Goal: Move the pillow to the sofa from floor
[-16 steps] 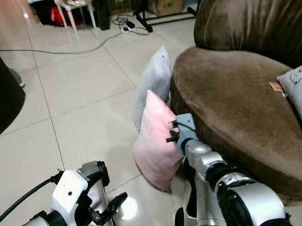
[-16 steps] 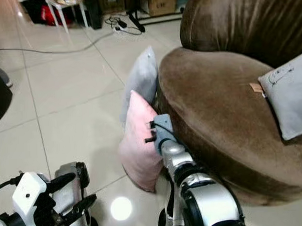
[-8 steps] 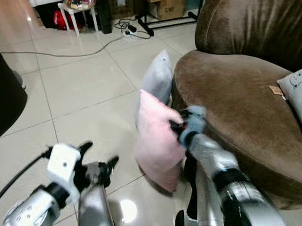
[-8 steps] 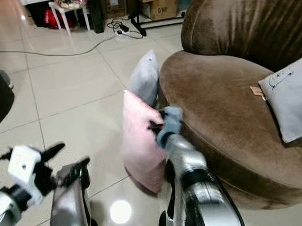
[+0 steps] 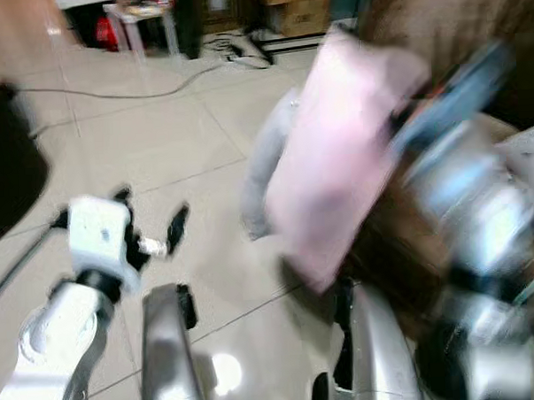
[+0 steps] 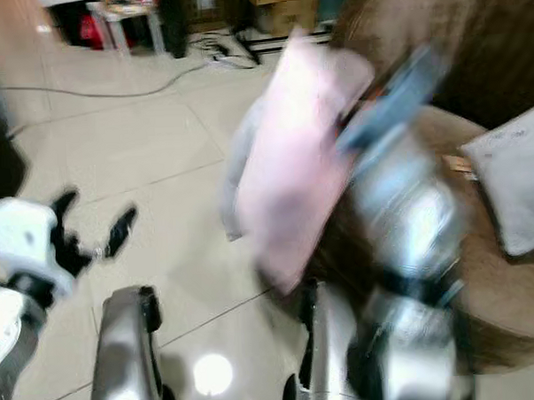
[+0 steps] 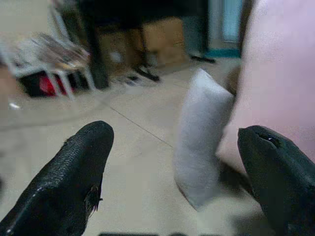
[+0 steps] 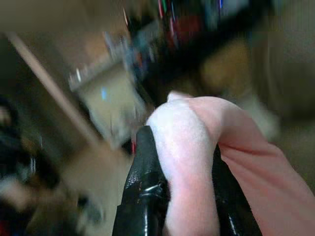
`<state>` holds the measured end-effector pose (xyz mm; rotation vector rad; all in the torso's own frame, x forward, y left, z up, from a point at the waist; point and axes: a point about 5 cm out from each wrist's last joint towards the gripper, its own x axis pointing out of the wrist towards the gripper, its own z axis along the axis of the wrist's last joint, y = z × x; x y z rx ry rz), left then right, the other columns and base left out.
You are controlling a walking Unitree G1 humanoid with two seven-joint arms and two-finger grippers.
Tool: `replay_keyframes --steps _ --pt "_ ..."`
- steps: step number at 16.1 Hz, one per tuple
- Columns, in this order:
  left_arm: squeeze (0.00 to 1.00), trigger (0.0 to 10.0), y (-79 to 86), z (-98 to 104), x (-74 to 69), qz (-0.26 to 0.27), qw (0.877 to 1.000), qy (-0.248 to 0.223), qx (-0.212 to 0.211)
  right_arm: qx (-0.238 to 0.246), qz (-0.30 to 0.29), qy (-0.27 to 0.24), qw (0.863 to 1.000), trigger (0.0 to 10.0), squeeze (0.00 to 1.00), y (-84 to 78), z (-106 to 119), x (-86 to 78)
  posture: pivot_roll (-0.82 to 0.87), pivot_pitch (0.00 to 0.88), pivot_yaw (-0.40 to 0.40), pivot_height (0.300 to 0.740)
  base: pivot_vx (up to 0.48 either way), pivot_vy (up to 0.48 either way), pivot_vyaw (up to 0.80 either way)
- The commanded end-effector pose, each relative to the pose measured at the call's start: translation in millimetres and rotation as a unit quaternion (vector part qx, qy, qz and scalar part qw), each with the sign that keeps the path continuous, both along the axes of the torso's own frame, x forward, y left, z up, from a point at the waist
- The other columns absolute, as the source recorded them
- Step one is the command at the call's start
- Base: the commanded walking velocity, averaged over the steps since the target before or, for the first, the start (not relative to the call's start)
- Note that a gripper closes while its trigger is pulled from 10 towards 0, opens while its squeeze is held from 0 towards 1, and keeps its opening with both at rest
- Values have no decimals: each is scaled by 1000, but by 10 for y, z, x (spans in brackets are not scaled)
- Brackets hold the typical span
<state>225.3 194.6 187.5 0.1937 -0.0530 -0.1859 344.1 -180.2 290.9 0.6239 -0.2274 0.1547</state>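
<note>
Pink plush pillow (image 8: 197, 147) in right pincer (image 8: 179, 187)

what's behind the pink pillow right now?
A grey pillow standing on the floor tiles against the brown sofa, partly covered by the raised pink pillow. The right claw pinches the pink pillow's edge. The lifted pillow and arm hide the sofa's front.

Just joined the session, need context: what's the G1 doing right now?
The right end effector is shut on the pink pillow, which hangs in the air in front of the brown sofa. The left end effector is open over the tiled floor. A grey pillow leans on the floor by the sofa. The head views are blurred.
</note>
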Motion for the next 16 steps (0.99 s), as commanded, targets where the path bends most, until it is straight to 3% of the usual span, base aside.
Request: replay_keyframes --steps 1,3,4,5,8,10,11,13,16 --pt "376 10000 -10 21 43 0 1000 -5 1 6 -51 -47 998 10000 0 -192 223 -26 0 0 -20 395 0 0 0" --pt "369 10000 -19 47 133 0 1000 -17 14 -5 -102 -79 992 10000 0 -365 453 -64 -4 0 -19 395 0 0 0" --pt "361 10000 4 68 196 14 999 -23 21 -50 -133 -81 987 10000 0 -424 523 -89 6 0 -23 410 0 0 0" --pt "353 10000 11 49 216 21 999 -21 21 -92 -148 -70 982 10000 0 -421 455 -62 19 0 -29 420 0 0 0" --pt "322 10000 96 13 179 56 997 -20 46 -181 -147 0 972 10000 0 -196 53 13 26 0 -57 455 0 0 0" --pt "329 10000 141 -4 181 75 996 -20 52 -191 -130 17 973 10000 0 -75 -99 34 12 0 -56 475 0 0 0" --pt "329 10000 138 -32 192 77 996 -15 51 -203 -107 42 972 10000 0 109 -303 15 -8 0 -40 490 0 0 0" --pt "329 10000 123 -66 243 69 996 -14 51 -168 -99 64 979 10000 0 184 -450 -36 -37 0 -18 515 0 0 0" --pt "333 10000 72 -40 321 60 996 -22 56 -176 -92 77 977 10000 0 265 -567 -71 -42 0 -15 540 0 0 0"
